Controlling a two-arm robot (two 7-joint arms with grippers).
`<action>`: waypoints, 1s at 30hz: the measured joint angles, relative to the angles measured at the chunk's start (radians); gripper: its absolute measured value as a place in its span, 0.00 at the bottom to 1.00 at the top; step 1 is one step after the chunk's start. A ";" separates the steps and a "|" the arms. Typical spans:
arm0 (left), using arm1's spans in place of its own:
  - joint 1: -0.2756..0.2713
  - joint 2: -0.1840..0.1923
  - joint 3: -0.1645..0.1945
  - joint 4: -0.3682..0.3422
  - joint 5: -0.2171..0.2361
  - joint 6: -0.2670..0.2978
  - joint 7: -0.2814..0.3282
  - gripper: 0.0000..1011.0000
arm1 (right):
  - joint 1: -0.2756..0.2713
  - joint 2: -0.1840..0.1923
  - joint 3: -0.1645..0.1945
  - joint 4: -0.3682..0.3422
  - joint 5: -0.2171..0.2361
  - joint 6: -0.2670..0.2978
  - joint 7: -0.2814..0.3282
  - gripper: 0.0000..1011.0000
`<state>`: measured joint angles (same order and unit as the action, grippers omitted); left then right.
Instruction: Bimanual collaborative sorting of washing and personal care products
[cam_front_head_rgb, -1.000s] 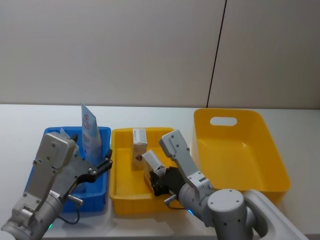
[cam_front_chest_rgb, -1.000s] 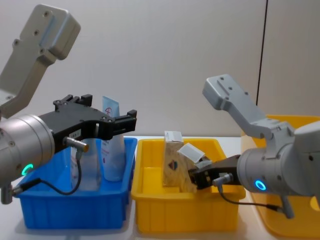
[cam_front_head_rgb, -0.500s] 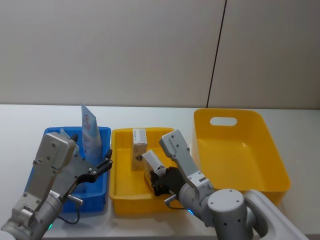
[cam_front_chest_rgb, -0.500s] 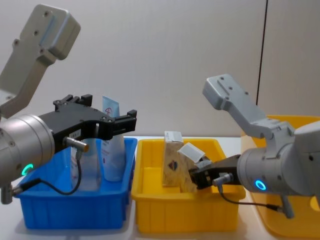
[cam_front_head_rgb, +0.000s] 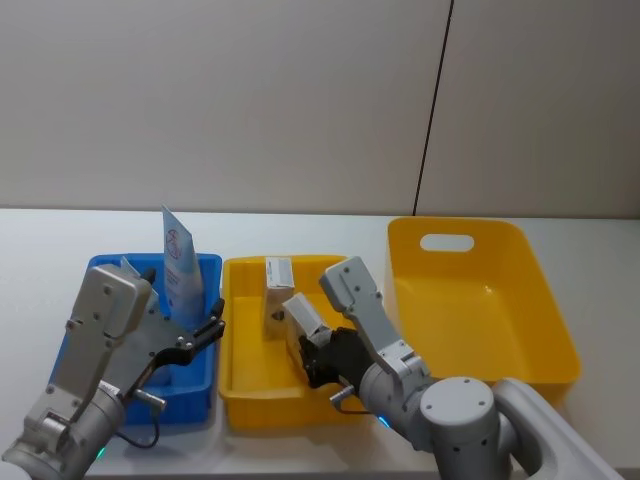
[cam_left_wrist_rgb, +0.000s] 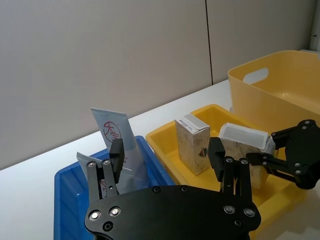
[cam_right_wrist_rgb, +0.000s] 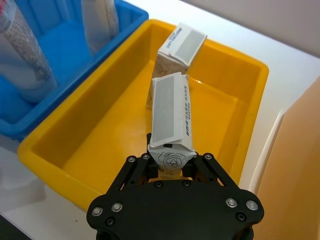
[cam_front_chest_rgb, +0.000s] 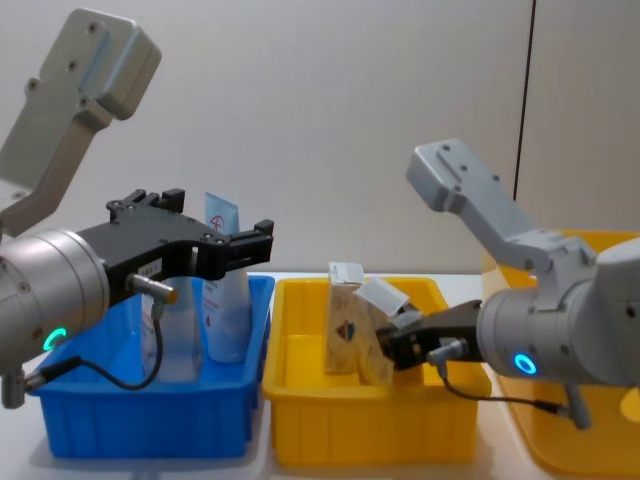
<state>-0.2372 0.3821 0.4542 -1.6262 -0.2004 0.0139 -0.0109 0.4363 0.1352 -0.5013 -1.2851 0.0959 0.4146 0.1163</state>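
Observation:
My right gripper (cam_front_head_rgb: 316, 356) is shut on a tan carton with a white top (cam_right_wrist_rgb: 172, 113) and holds it tilted just above the floor of the yellow tray (cam_front_head_rgb: 250, 400). A second tan carton (cam_front_head_rgb: 278, 292) stands upright at the back of that tray, close to the held one. The white-and-light-blue squeeze tube (cam_front_head_rgb: 180, 265) with a red mark leans upright in the blue tray (cam_front_head_rgb: 200, 395), with a translucent pouch (cam_right_wrist_rgb: 25, 55) beside it. My left gripper (cam_front_chest_rgb: 215, 225) hovers open over the blue tray's front, holding nothing.
A tall yellow tub (cam_front_head_rgb: 545, 290) with a handle cut-out stands to the right of the yellow tray. All three containers sit side by side on a white table (cam_front_head_rgb: 40, 240), with a plain wall behind.
The right gripper has raised the held carton slightly. The left arm has not moved.

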 joint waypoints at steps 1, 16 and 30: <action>0.000 0.000 0.000 0.000 0.000 0.000 0.000 0.99 | -0.003 0.004 0.001 -0.009 -0.001 -0.006 0.003 0.22; 0.000 0.000 0.000 0.000 0.000 0.000 0.000 0.99 | -0.041 0.047 0.058 -0.170 0.003 -0.065 0.008 0.22; 0.000 0.000 0.000 0.000 0.000 0.000 0.000 0.99 | -0.110 0.080 0.182 -0.326 0.022 -0.040 -0.060 0.22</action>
<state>-0.2371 0.3821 0.4542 -1.6262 -0.2004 0.0139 -0.0109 0.3262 0.2152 -0.3192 -1.6113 0.1177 0.3749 0.0565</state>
